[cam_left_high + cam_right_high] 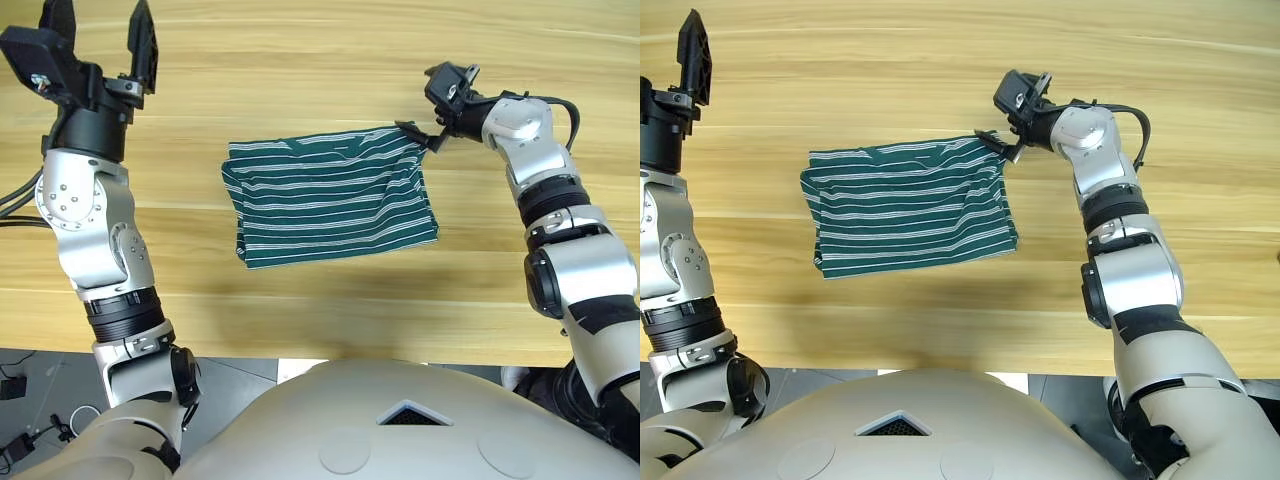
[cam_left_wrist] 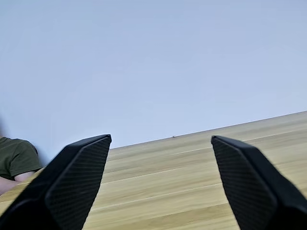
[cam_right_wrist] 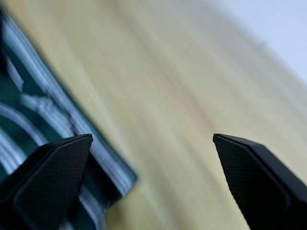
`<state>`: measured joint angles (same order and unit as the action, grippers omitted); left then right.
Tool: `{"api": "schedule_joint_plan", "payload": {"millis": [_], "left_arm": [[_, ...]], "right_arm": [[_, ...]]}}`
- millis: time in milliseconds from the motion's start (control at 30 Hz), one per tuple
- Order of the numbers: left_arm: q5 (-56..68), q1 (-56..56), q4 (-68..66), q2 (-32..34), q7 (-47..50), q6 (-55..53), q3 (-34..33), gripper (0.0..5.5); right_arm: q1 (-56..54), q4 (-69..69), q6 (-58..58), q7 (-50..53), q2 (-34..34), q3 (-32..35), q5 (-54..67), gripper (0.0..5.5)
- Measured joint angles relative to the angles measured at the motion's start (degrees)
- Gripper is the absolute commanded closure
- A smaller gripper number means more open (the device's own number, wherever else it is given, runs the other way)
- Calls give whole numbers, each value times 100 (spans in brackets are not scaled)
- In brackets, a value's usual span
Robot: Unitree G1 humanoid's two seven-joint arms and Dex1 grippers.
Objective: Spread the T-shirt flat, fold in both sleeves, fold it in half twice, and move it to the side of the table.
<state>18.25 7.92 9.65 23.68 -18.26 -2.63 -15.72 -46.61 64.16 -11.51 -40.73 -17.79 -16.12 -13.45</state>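
Folded T-shirt (image 1: 330,200) — long axis left-right

Head stereo pair: mounted high, facing forward and steeply down onto the wooden table (image 1: 300,60). Both eyes share the folded T-shirt (image 1: 330,200) near centre. Left wrist camera, at 10 o'clock from the shirt, looks past the left gripper (image 2: 160,139), low across the table toward a pale wall (image 2: 153,57). Right wrist camera, at 2 o'clock, sits close over the shirt's edge, sighting past the right gripper (image 3: 152,139).
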Motion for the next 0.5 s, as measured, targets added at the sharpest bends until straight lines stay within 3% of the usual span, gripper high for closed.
{"api": "schedule_joint_plan", "payload": {"millis": [233, 400, 500], "left_arm": [[-177, 71, 289, -9, 156, -422, 273, 165], [-177, 80, 309, -119, 148, -479, 345, 165], [-181, 83, 305, -203, 142, -481, 464, 165]], "right_arm": [[-361, 446, -114, -334, -148, -425, -355, 85], [90, 289, -464, -453, -613, -289, -132, 85], [657, -491, -621, -870, -969, -157, 175, 85]]}}
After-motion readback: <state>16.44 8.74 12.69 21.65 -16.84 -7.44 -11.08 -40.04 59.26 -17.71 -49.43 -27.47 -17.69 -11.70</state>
